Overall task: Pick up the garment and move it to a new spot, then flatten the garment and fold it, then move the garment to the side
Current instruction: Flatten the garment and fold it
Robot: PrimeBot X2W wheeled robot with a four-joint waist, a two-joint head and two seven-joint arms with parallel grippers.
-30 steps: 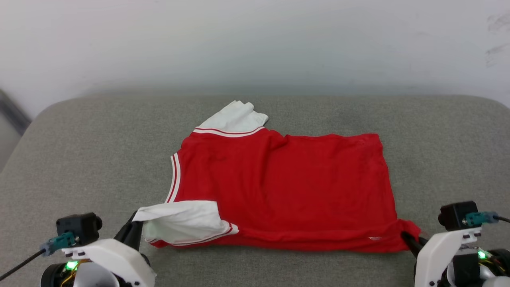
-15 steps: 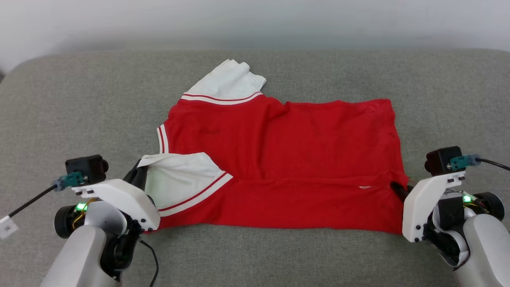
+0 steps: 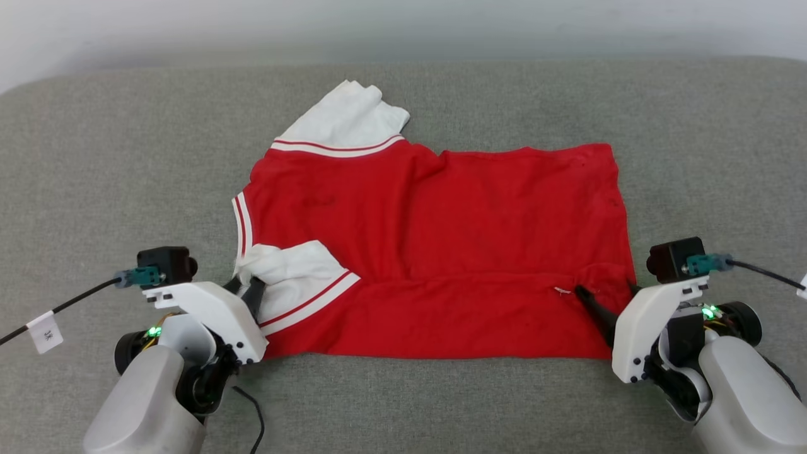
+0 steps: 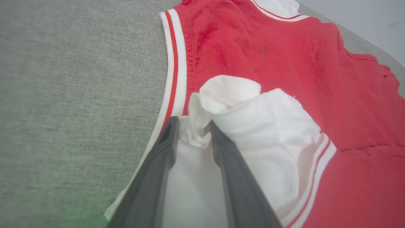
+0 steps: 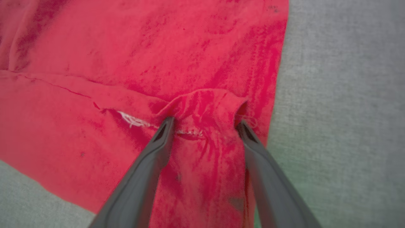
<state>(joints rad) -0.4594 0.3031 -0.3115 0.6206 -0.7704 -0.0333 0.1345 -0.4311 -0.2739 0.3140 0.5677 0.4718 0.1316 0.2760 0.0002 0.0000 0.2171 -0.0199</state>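
The garment (image 3: 441,239) lies plain red side up on the grey cushion (image 3: 126,157), collar to the left. Its near strip is folded back over the body. One white sleeve (image 3: 343,116) sticks out at the far side. The other sleeve (image 4: 262,126) lies crumpled on the red cloth. My left gripper (image 3: 244,291) is at that sleeve, open a little, with a wrinkle of white cloth (image 4: 199,139) between the fingers. My right gripper (image 5: 205,122) stands open at the hem corner, a bunch of red hem (image 5: 205,107) between its spread fingers.
The grey cushion reaches well past the garment on both sides and in front (image 3: 429,403). A pale wall (image 3: 403,25) runs behind the cushion's far edge. A tagged cable (image 3: 47,331) hangs from my left wrist camera.
The camera has tilted down. Both grippers carried the near edge away from me and laid it over the body. The right fingers have spread, and the near sleeve has dropped crumpled.
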